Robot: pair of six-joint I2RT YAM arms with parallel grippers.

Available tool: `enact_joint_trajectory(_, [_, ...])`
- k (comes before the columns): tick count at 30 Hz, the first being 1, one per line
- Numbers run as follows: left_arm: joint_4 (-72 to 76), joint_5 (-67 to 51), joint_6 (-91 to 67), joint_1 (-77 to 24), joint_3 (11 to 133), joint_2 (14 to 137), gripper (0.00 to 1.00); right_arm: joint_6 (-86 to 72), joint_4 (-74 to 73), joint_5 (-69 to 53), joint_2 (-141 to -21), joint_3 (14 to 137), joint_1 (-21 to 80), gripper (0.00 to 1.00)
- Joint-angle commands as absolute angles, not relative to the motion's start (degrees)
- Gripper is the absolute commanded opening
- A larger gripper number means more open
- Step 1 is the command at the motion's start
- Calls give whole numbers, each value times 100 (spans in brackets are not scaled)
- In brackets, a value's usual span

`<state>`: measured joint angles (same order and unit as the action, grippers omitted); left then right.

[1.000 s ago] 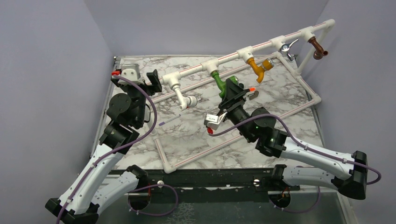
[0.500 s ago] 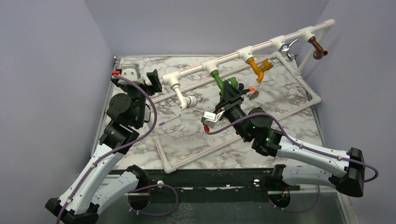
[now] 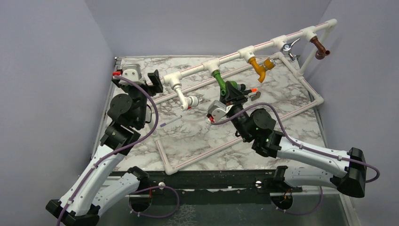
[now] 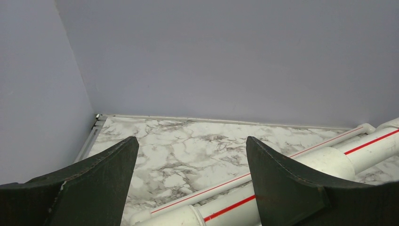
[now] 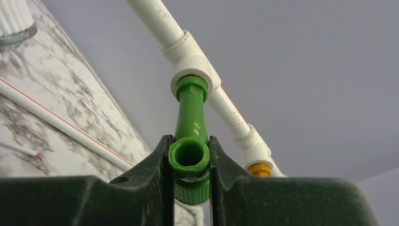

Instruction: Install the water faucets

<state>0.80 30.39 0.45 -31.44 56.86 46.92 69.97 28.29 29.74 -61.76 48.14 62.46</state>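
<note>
- Green faucet hangs from a pipe tee, centre of the top view, with the right claw clamped on it.
- Left claw gapes wide, empty, beside the pipe, upper left.
- Risk: twisting may slip on the smooth plastic or cross-thread it.
- A second ago the right claw stood open.

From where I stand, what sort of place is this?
Probably a robot training booth, not real plumbing: plain grey walls box in a marble-patterned table, a free-standing white pipe frame carries coloured faucets, and two robot arms are bolted at the near edge.
</note>
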Motion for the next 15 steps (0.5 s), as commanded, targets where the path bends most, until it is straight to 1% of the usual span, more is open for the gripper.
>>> enact_joint_trajectory(1, [-430,2786,44,-3213,5581,4860,85,5258,4081,3243,-6201,4873,6231,1])
enact_joint_trajectory(7, [-431,2777,44,-3208,5588,4853,85,3414,4152,3329,-6196,4944,6231,1])
enact_joint_trajectory(15, [-422,2768,44,-3210,5582,4825,85,923,4039,3758,-6106,4994,6231,0])
